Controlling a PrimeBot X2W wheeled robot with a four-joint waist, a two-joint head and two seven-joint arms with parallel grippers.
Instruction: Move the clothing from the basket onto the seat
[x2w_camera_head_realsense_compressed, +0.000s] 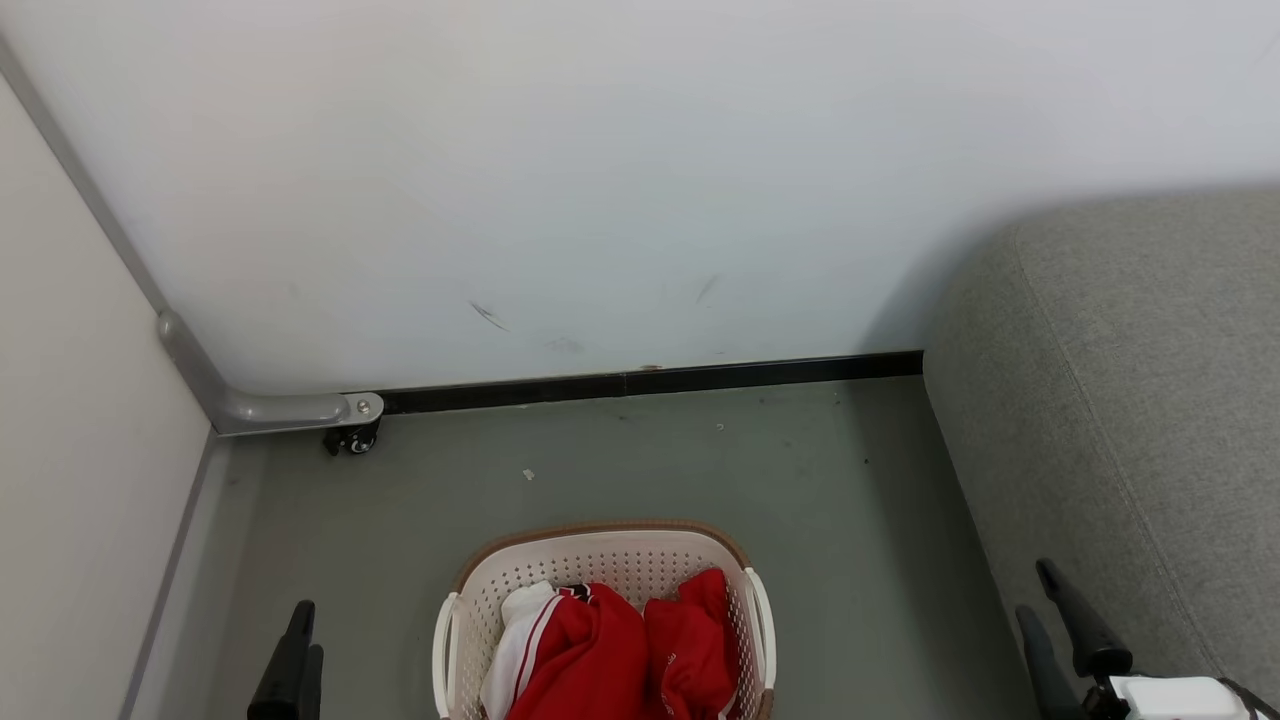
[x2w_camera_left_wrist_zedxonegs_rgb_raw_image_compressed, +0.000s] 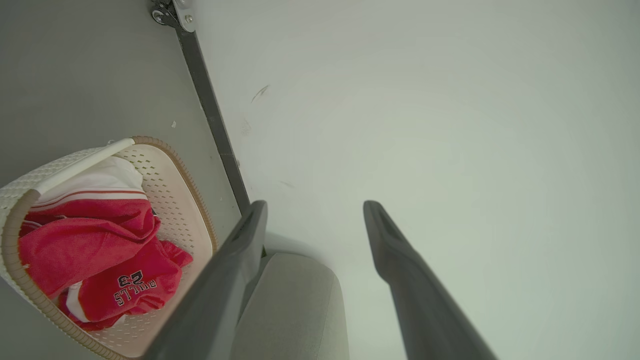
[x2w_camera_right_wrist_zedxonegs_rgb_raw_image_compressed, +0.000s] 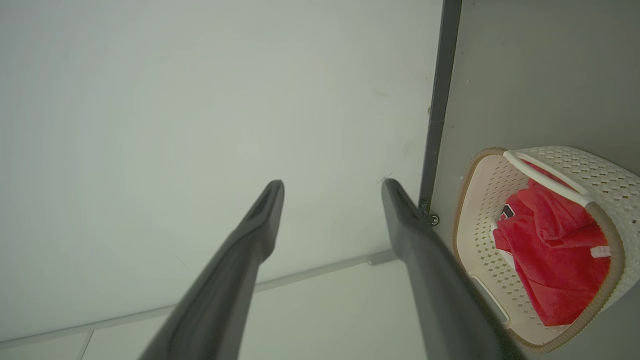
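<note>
The red clothing (x2w_camera_head_realsense_compressed: 620, 650) lies bunched in the cream perforated basket (x2w_camera_head_realsense_compressed: 600, 560) on the grey floor at the bottom centre of the head view. In the left wrist view the clothing (x2w_camera_left_wrist_zedxonegs_rgb_raw_image_compressed: 95, 250) shows white lettering and a white sleeve inside the basket (x2w_camera_left_wrist_zedxonegs_rgb_raw_image_compressed: 185, 200). The right wrist view has the clothing (x2w_camera_right_wrist_zedxonegs_rgb_raw_image_compressed: 550, 250) in the basket (x2w_camera_right_wrist_zedxonegs_rgb_raw_image_compressed: 480, 200) at its right. The grey seat (x2w_camera_head_realsense_compressed: 1130, 400) stands to the basket's right. My left gripper (x2w_camera_head_realsense_compressed: 297, 650) is open left of the basket, and my right gripper (x2w_camera_head_realsense_compressed: 1045, 600) is open in front of the seat. Both are empty.
A white wall (x2w_camera_head_realsense_compressed: 640, 180) with a black baseboard (x2w_camera_head_realsense_compressed: 650, 382) runs behind the basket. A pale panel (x2w_camera_head_realsense_compressed: 80, 450) with a grey frame and a small caster (x2w_camera_head_realsense_compressed: 352, 438) closes the left side. Grey floor (x2w_camera_head_realsense_compressed: 700, 460) lies between basket and wall.
</note>
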